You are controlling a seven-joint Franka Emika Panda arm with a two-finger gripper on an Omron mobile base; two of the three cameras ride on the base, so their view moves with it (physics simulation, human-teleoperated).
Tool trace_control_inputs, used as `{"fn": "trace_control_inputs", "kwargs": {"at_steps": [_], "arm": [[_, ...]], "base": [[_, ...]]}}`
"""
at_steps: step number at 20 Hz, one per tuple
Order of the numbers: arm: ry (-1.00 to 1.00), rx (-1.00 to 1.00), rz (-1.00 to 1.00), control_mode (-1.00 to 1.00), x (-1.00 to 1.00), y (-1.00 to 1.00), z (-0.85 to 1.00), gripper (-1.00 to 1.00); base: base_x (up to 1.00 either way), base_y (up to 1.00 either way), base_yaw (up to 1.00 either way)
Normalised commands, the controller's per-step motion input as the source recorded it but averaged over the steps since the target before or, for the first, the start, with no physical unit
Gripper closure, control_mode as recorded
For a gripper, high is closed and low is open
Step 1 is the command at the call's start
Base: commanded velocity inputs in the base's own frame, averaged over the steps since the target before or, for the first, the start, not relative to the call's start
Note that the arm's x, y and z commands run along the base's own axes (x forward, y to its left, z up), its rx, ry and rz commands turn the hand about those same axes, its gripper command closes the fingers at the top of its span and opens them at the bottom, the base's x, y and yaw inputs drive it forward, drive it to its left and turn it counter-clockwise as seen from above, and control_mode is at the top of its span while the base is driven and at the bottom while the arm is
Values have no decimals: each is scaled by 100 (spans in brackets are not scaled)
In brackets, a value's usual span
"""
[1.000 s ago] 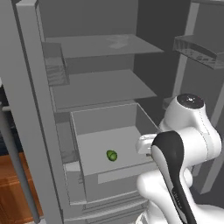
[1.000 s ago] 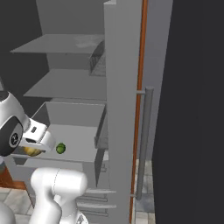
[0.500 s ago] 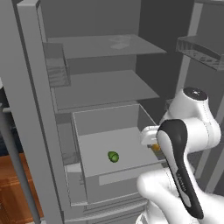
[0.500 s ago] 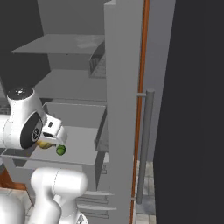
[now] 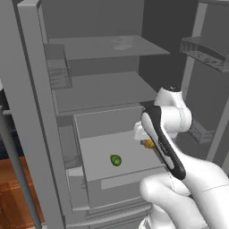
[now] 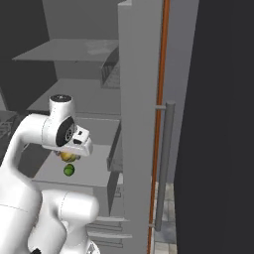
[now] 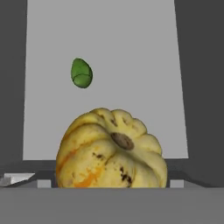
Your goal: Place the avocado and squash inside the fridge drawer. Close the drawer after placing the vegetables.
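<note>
Now the fingers (image 7: 112,186), spread wide, grip the ribbed, speckled yellow squash (image 7: 111,150) over the smooth-walled grey fridge drawer (image 5: 129,175), glossy green avocado (image 7: 81,73) beyond.

One squash (image 7: 111,149) sits right at the end effector (image 6: 69,155). One avocado (image 5: 116,159) lies beyond it on the floor of the one fridge drawer (image 5: 89,118) below. Two flat shelves (image 5: 105,46) stand above the end effector. One door handle bar (image 6: 164,163) hangs off to its side.
</note>
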Motion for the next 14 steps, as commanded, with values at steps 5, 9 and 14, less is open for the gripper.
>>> {"fn": "trace_control_inputs", "kwargs": {"at_steps": [5, 9, 14], "arm": [[8, 0, 0, -100, 45, 0, -93, 100], [0, 0, 0, -100, 30, 0, -89, 100], [0, -1, 0, -100, 31, 11, -52, 100]], "base": [[0, 0, 0], [0, 0, 0], [0, 0, 0]]}}
